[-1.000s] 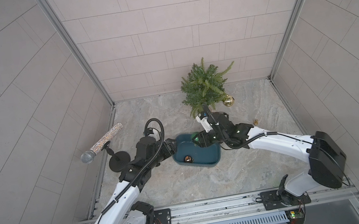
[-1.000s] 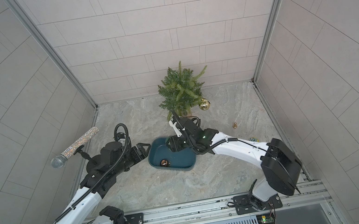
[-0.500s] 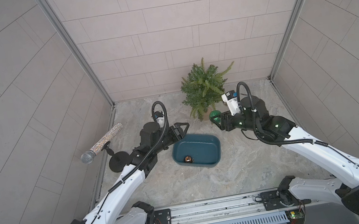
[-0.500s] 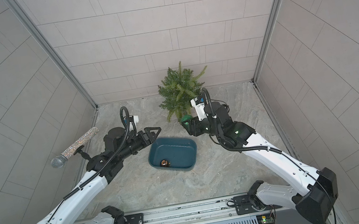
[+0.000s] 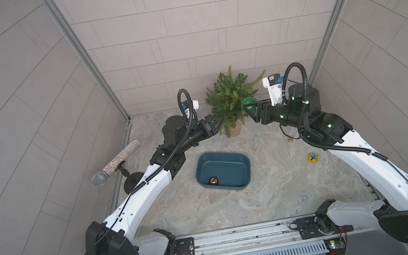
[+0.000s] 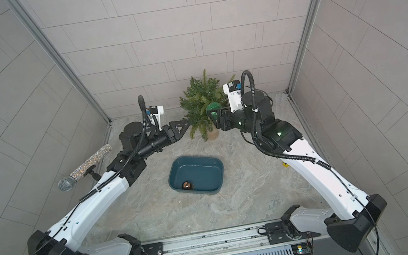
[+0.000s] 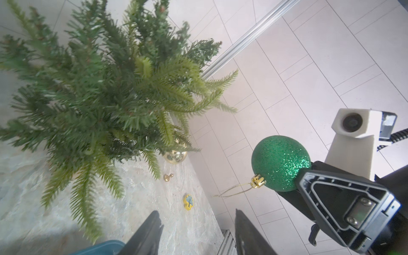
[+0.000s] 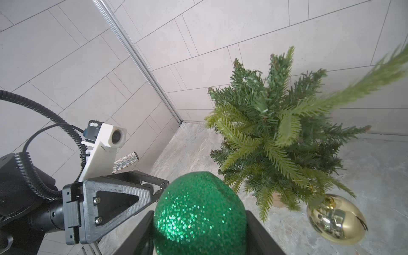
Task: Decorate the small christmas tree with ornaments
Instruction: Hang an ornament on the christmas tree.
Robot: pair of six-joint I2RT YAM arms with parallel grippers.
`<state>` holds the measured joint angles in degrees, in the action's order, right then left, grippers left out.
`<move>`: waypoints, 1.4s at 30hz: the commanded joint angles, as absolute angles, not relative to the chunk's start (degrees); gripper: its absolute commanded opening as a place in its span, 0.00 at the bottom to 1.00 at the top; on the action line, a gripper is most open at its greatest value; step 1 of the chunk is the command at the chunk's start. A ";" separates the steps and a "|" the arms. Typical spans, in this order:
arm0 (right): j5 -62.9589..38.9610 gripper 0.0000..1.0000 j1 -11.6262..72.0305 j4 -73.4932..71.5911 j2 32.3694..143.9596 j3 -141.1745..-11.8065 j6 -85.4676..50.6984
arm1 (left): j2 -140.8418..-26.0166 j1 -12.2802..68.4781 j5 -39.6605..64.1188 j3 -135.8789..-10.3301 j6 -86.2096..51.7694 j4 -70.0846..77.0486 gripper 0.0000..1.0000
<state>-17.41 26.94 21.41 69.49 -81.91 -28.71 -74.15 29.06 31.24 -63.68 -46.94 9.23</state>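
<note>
We hold the glittery green bauble (image 7: 280,162) in the right gripper (image 5: 249,107), whose jaws are clamped on the ball's flanks. It sits just beside the small christmas tree (image 5: 231,96), level with the upper branches on our right side.

In the left wrist view its gold cap (image 7: 257,181) faces towards the tree, and the thin gold loop (image 7: 234,191) trails slack from it. We judge that the ball's cap-to-body axis runs roughly from the claw towards the tree, which puts the loop ahead of the ball. That is the relation that matters, because the loop has to reach a branch tip before the ball does.

The left gripper (image 7: 197,213) is just beside the tree's lower branches on the opposite side. Its jaws are partly apart and nothing is between them. It is about as near the tree as the right one, and we judge it well placed to steady a branch or spread the loop.

A pale gold bauble (image 8: 336,218) already hangs from a low branch on the right arm's side of the tree. The teal tub (image 5: 222,153) sits in front of the tree, well apart from it, and holds only the copper-orange bauble (image 5: 213,180) against its near wall. A tiny gold bell-shaped piece (image 7: 168,177) and a yellow token (image 7: 188,201) lie loose on the table to the tree's right.
</note>
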 commanded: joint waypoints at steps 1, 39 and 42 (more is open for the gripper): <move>-18.84 0.61 26.33 22.16 70.98 -84.89 -28.78 | -75.80 29.40 33.83 -67.30 -45.85 11.63 0.56; -22.85 0.61 22.20 16.97 74.77 -88.66 -31.74 | -89.13 32.62 37.20 -79.71 -45.20 18.13 0.00; -23.22 0.61 21.72 16.22 75.14 -88.51 -32.21 | -89.02 32.61 36.36 -80.16 -44.15 16.91 0.07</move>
<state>-22.35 22.24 18.92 75.33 -88.55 -31.53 -89.17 32.34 36.36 -77.89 -46.06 16.08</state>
